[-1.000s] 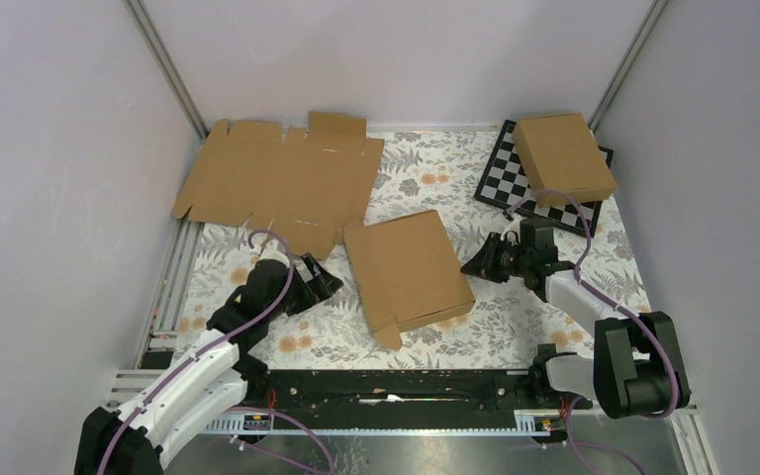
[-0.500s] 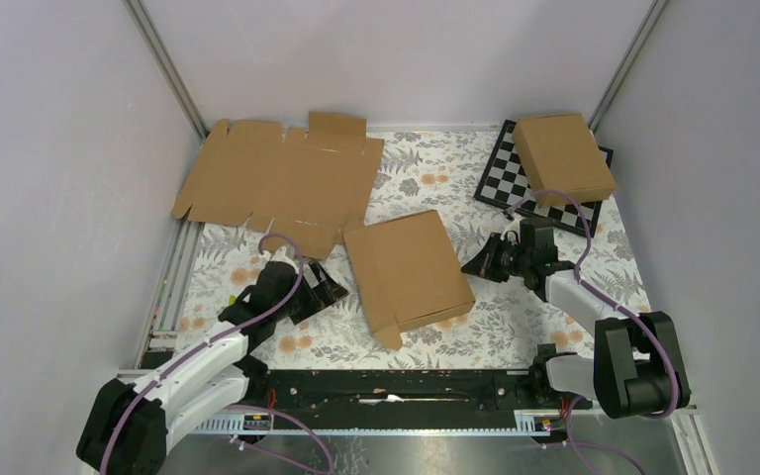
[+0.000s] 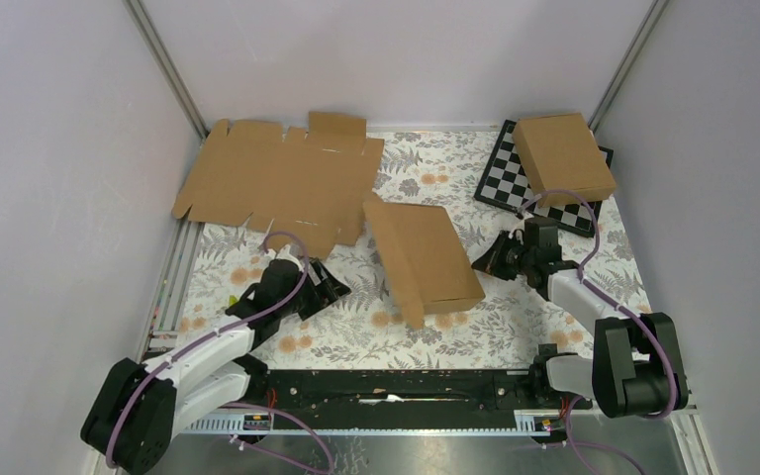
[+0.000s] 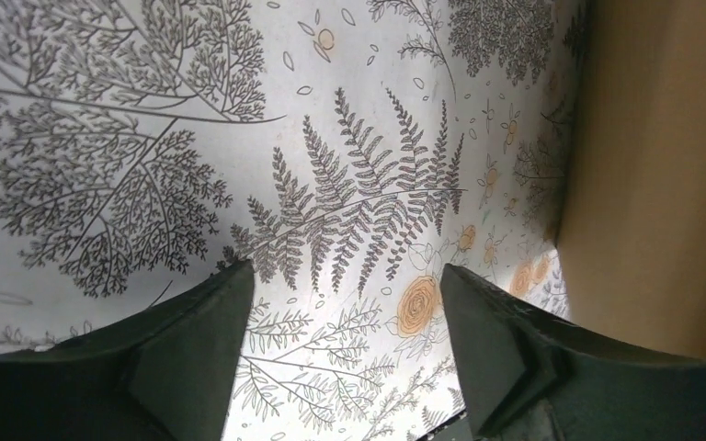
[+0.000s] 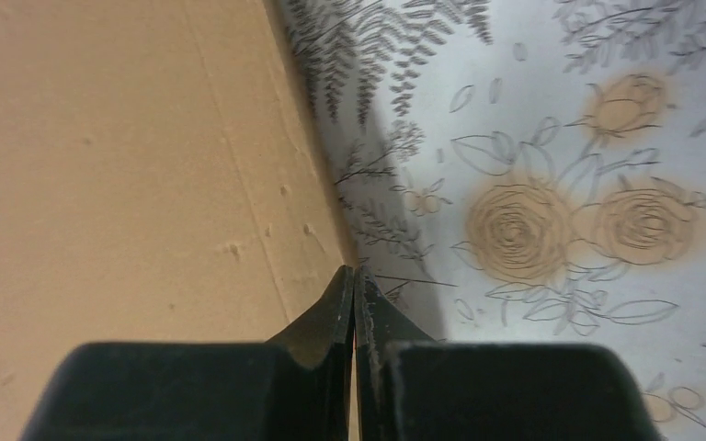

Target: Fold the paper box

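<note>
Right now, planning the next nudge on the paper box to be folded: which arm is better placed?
Right. The right gripper, shut, has its tips at the paper box's right edge. The left gripper is open over the floral mat, with a clear gap to the box's left side.

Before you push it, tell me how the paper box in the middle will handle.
The paper box looks like thin cardboard, so it is probably light and would slide or pivot on the floral mat rather than resist. Its protruding near tab will likely flex. Pushed at one point, its wall may dent.
</note>
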Robot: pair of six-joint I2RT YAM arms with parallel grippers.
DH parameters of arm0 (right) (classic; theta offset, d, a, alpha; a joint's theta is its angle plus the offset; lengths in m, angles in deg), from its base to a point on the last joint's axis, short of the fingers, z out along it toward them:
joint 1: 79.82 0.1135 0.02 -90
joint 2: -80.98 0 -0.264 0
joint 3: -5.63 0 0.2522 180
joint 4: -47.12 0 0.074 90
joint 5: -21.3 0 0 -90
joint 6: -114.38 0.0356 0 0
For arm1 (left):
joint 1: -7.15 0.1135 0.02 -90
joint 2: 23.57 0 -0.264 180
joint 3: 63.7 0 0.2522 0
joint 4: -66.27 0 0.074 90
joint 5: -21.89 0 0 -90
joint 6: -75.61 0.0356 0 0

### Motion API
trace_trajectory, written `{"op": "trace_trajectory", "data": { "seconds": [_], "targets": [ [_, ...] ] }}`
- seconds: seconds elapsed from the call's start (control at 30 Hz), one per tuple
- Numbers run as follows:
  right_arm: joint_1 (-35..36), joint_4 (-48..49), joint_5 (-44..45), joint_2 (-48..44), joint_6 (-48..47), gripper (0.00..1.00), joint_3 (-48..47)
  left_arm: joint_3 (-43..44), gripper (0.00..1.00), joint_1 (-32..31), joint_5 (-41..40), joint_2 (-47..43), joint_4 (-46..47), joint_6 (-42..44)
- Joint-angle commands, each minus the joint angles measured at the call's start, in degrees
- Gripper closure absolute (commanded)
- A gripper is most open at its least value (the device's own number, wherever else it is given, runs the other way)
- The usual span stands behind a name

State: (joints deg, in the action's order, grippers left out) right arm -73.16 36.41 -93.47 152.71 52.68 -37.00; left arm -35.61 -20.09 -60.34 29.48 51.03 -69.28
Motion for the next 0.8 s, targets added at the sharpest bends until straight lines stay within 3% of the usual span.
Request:
{"op": "trace_trajectory", "data": {
  "seconds": [0.0, 0.1, 0.23, 0.37, 0.6, 0.77],
  "targets": [
    [-0.3, -4.8, 5.0, 0.9, -1.6, 1.00, 0.0, -1.9, 0.30, -0.7, 2.4, 2.5, 11.3, -1.3],
    [-0.3, -4.6, 2.5, 2.1, -1.4, 1.00, -0.4, -2.1, 0.54, -5.1, 1.7, 10.3, 24.1, -1.5],
    [-0.3, -4.5, 0.1, 3.7, -1.5, 1.00, -0.8, 7.5, 0.82, -11.1, 5.4, 30.5, 37.3, 1.0],
    [-0.3, -3.9, -1.8, 4.4, -1.6, 1.00, -1.1, 15.3, 0.89, -14.0, 8.4, 40.3, 47.9, -0.2],
    [1.2, -6.0, -0.8, 5.3, -2.4, 1.00, -4.4, 27.9, 0.90, -18.9, 8.4, 41.0, 37.4, 9.3],
    [9.8, -12.3, 8.2, 9.8, -5.3, 1.00, -11.2, 31.6, 0.90, -21.0, 12.4, 41.4, 34.5, 13.3]
  ]
}}
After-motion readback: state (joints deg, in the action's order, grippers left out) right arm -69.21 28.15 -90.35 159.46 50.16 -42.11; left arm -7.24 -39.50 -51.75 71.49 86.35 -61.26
